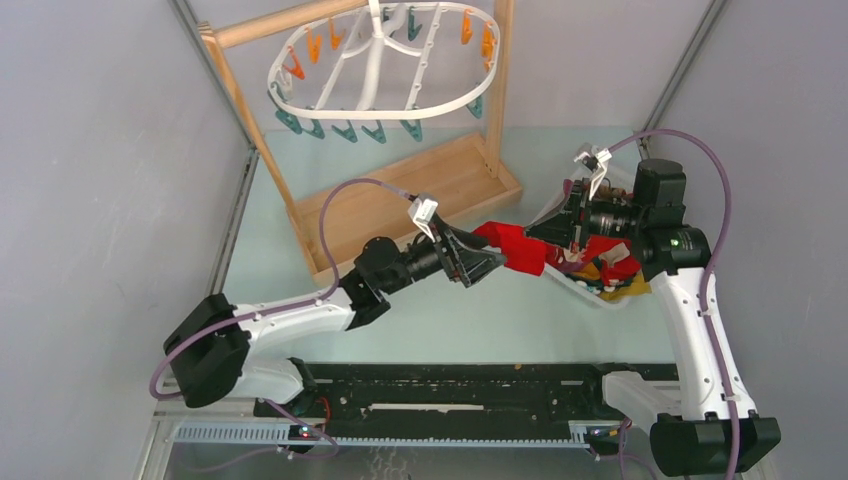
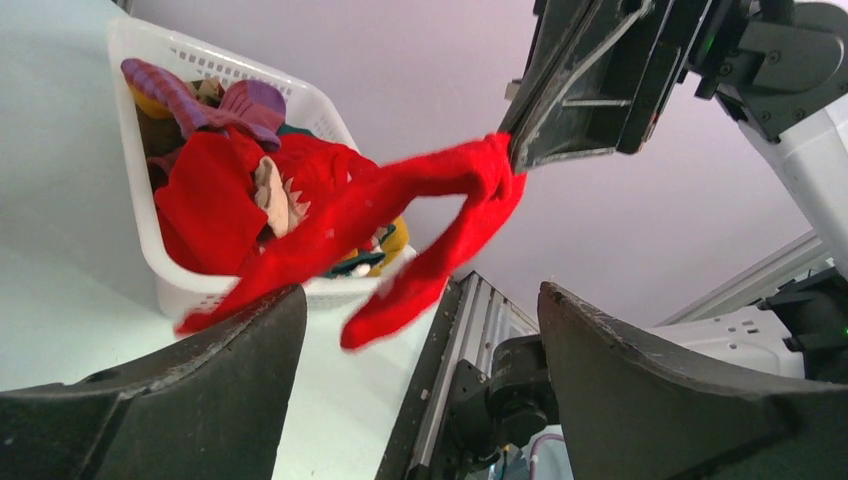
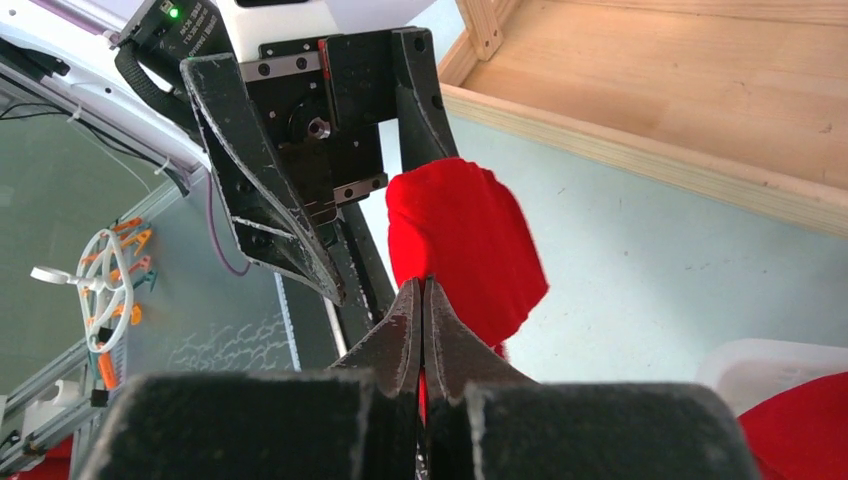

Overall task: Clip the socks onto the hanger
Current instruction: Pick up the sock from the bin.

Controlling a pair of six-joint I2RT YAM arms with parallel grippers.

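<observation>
Right pincer (image 3: 422, 300) clamped on red sock (image 2: 400, 200), left pincer (image 2: 420, 292) wide open.
Right jaws are fully closed on the sock's fold, holding it in the air just beside the white basket (image 2: 140, 40) of other socks (image 2: 250, 105). The sock's dangling ends are in front of the left pincer's gap, contact unclear. Hanger (image 1: 372, 70) is on the wooden stand (image 1: 420, 190), well apart.

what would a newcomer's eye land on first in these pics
The red sock, hanging mid-table from the shut right gripper, its loose end dangling by the open left gripper. Next, the white basket heaped with socks at the right, and the hanger with orange and teal pegs on the wooden stand at the back.
</observation>
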